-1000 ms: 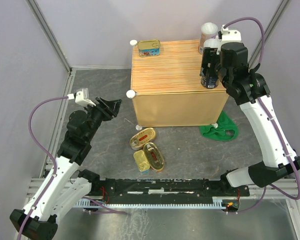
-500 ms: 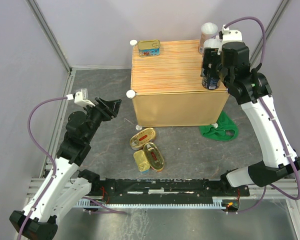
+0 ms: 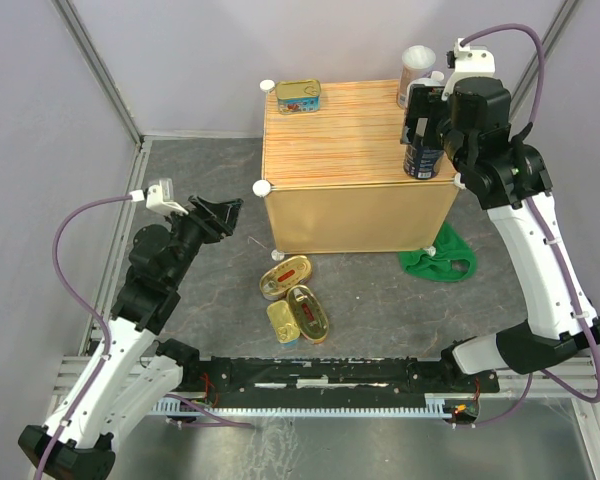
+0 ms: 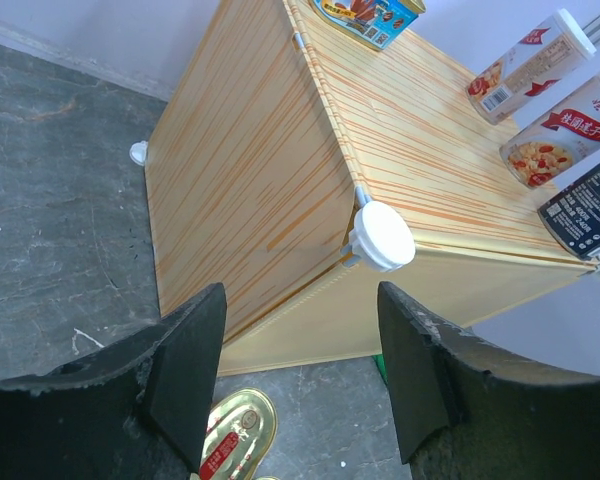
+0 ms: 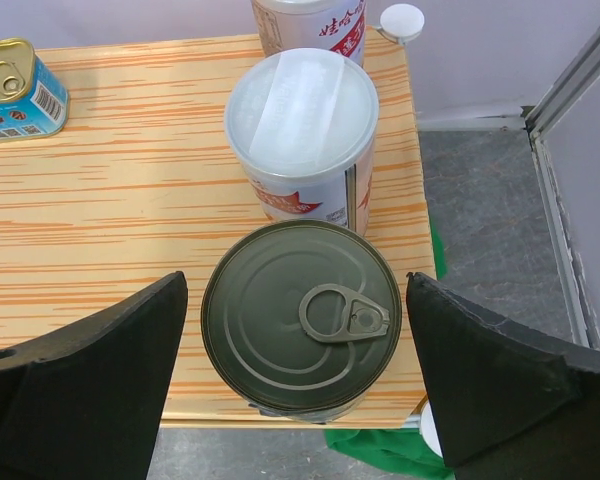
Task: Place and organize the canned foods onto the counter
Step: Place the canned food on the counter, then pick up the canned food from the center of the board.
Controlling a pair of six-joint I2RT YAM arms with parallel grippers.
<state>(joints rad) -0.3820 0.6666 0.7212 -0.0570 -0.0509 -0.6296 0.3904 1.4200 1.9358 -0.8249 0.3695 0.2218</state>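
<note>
The counter stands at the back. On its top are a rectangular gold-lidded tin, two white-lidded cylinders and the dark blue can at the front right corner. My right gripper is open straight above the blue can, its fingers apart from it on both sides. My left gripper is open and empty above the floor, left of the counter. Two oval gold tins and a rectangular tin lie on the floor.
A green cloth lies on the floor by the counter's front right foot. White knobs stick out at the counter's corners. The blue can stands close to the counter's front edge. Walls and a metal frame bound the cell.
My right gripper has risen a little up and back from the dark blue can, which stays on the counter's corner. The left arm has barely moved.
</note>
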